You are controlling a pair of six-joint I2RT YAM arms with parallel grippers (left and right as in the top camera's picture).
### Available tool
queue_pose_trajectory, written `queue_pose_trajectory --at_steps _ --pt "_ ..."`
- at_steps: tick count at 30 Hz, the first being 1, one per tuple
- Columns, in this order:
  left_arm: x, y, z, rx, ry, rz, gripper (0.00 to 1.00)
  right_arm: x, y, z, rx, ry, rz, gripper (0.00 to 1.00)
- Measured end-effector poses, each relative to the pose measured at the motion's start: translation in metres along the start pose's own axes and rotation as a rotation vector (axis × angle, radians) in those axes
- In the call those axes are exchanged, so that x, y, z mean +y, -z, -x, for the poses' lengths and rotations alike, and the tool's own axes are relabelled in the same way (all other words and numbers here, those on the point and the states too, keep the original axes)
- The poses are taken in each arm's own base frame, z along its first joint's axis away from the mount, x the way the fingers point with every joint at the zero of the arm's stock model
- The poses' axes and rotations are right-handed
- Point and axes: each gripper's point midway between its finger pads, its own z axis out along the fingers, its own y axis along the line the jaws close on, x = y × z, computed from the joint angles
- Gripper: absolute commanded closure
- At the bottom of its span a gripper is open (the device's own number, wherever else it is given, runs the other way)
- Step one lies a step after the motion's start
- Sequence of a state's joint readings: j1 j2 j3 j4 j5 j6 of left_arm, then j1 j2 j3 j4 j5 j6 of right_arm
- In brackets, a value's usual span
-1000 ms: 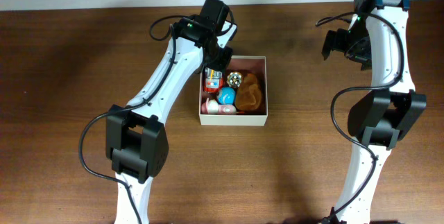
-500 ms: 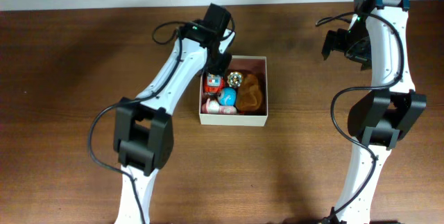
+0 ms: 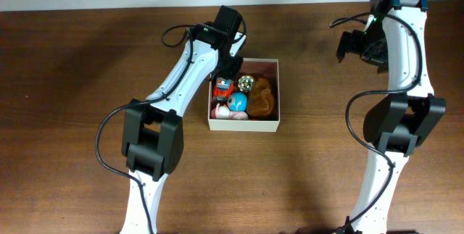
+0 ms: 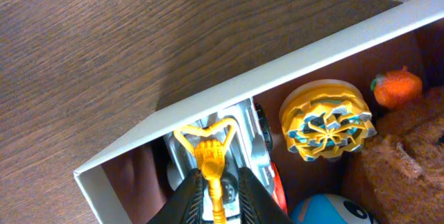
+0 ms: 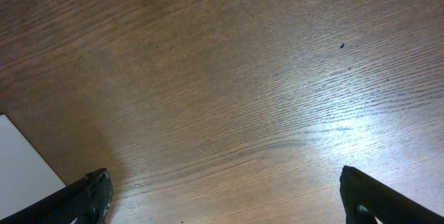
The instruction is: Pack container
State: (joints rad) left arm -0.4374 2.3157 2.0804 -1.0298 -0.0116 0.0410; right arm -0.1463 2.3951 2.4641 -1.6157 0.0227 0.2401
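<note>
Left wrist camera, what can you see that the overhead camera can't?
Only the left wrist view shows the yellow forked toy piece pinched between the left jaws, and the swirly pattern on the round yellow toy. Only the overhead view shows the whole left arm and right arm, the right jaws well away from the container, and the pink toy. Both show the container, the blue ball, the brown plush and the wooden table.

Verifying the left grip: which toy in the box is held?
The red-and-silver vehicle with the yellow hook; the left gripper pinches that hook's stem. The gold-blue disc, blue ball and brown plush lie free.
</note>
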Motion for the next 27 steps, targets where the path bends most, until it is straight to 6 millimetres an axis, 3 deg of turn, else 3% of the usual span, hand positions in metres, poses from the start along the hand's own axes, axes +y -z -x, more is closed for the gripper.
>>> queue_pose_trajectory --at_steps 6,11,15,20,23,25,27 --pt "0.0 0.009 0.002 0.017 0.0 -0.001 0.8 0.0 0.0 0.0 0.0 0.0 0.0 0.01" --pt "0.003 0.038 0.009 0.01 0.033 0.008 0.79 0.0 0.0 0.0 0.0 0.0 0.0 0.01" --pt "0.013 0.067 0.009 -0.003 0.11 0.022 0.68 0.0 0.0 0.0 0.0 0.0 0.0 0.01" --pt "0.04 0.11 0.0 -0.028 0.24 0.044 0.5 0.0 0.0 0.0 0.0 0.0 0.0 0.01" --pt "0.054 0.135 -0.005 -0.053 0.297 0.056 0.47 0.0 0.0 0.0 0.0 0.0 0.0 0.01" --pt "0.061 0.149 -0.009 -0.066 0.32 0.061 0.0 0.0 0.0 0.0 0.0 0.0 0.0 0.01" --pt "0.064 0.162 -0.013 -0.077 0.336 0.064 0.0 0.0 0.0 0.0 0.0 0.001 0.0 0.01"
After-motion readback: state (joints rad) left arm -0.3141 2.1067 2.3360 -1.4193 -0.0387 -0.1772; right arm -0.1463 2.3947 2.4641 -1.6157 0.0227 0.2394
